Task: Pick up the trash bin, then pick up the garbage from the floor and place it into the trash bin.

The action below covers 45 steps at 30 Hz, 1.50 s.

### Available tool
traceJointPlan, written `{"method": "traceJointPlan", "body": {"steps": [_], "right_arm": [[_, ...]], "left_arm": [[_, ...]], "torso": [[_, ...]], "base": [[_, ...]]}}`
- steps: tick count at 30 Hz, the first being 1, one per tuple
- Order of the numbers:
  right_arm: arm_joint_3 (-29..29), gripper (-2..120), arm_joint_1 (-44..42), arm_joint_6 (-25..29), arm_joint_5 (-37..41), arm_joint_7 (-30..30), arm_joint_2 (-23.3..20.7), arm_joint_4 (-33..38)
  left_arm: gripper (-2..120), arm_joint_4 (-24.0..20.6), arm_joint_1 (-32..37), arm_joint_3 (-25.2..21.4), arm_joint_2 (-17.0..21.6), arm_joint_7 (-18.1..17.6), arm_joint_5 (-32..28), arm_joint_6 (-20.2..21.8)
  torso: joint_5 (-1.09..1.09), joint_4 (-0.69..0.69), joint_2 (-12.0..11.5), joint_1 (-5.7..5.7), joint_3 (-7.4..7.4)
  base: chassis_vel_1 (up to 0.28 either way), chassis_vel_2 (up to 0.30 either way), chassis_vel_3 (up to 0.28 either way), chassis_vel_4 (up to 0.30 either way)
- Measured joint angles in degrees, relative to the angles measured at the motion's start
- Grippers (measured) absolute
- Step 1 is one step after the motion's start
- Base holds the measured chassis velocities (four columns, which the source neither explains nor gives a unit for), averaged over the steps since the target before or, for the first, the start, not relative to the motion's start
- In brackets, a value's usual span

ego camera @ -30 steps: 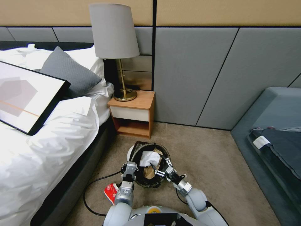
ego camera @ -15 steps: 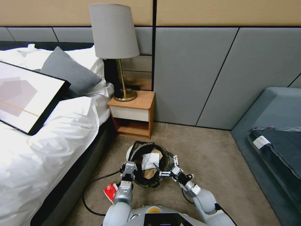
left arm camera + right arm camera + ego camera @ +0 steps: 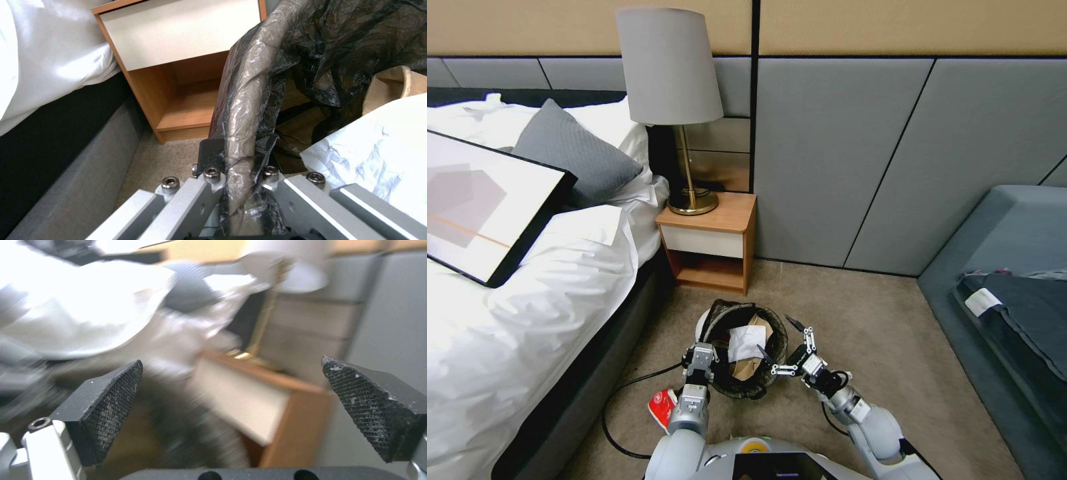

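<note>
Head view: nightstand [image 3: 710, 245] behind trash bin [image 3: 746, 350] — bed [image 3: 527, 300] beside.

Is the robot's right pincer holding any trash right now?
No, the right pincer is wide open and empty beside the trash bin.

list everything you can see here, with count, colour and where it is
trash bin: 1, white with black liner, on the carpet in front of the nightstand
white paper scrap: 1, white, inside the bin
brown paper bag: 1, brown, inside the bin under the scrap
red-and-white packet: 1, on the floor beside the bed
cable: 1, black, on the carpet
nightstand: 1, wood and white, by the wall
lamp: 1, grey shade, brass base, on the nightstand
bed: 1, white linen
pillow: 1, grey, on the bed
framed picture: 1, black frame, on the bed
left gripper: shut on the bin's rim
right gripper: open, beside the bin
</note>
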Motion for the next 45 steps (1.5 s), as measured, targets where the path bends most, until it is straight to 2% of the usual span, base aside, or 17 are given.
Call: {"method": "traceJointPlan", "body": {"steps": [2,3,5,6,8,18,45], "right_arm": [[0.8,100,-1.3,-0.2,-0.8,6.3,1.5,1.7],[0.8,100,-1.3,-0.2,-0.8,6.3,1.5,1.7],[1.8,100,-3.2,-1.5,-1.4,12.1,3.0,2.6],[1.8,100,-3.2,-1.5,-1.4,12.1,3.0,2.6],[3.3,100,-5.3,-2.3,-0.9,16.3,4.7,2.6],[6.1,100,-6.1,-0.5,0.1,17.7,6.3,0.1],[6.5,100,-4.0,-1.1,1.2,17.4,6.9,-1.4]], "left_arm": [[0,-0.1,0.0,-0.1,0.0,0.0,-0.2,0.0],[0,-0.1,0.0,-0.1,0.0,0.0,-0.2,0.0],[0,-0.2,0.1,-0.1,0.0,0.0,-0.5,0.0],[0,-0.2,0.1,-0.1,0.0,0.0,-0.5,0.0],[0,-0.4,0.2,-0.1,0.0,0.0,-1.1,0.0],[0,-0.4,0.3,0.0,-0.1,0.3,-1.7,-0.2],[0,-0.4,0.3,-0.2,-0.6,0.3,-1.8,-0.1]], "torso": [[-0.01,0.0,0.0,0.0,0.0],[-0.01,0.0,0.0,0.0,0.0],[-0.01,0.0,0.0,0.0,0.0],[-0.01,0.0,0.0,0.0,0.0],[0.0,-0.01,0.0,0.0,0.0],[0.0,0.0,0.0,0.0,0.0],[0.0,0.0,0.0,0.0,0.0]], "base": [[0.0,0.0,0.0,0.0],[0.0,0.0,0.0,0.0],[0.0,0.0,0.0,0.0],[0.0,0.0,0.0,0.0],[0.0,0.0,0.0,0.0],[0.0,0.0,0.0,0.0],[0.016,0.016,0.016,0.015]]}}
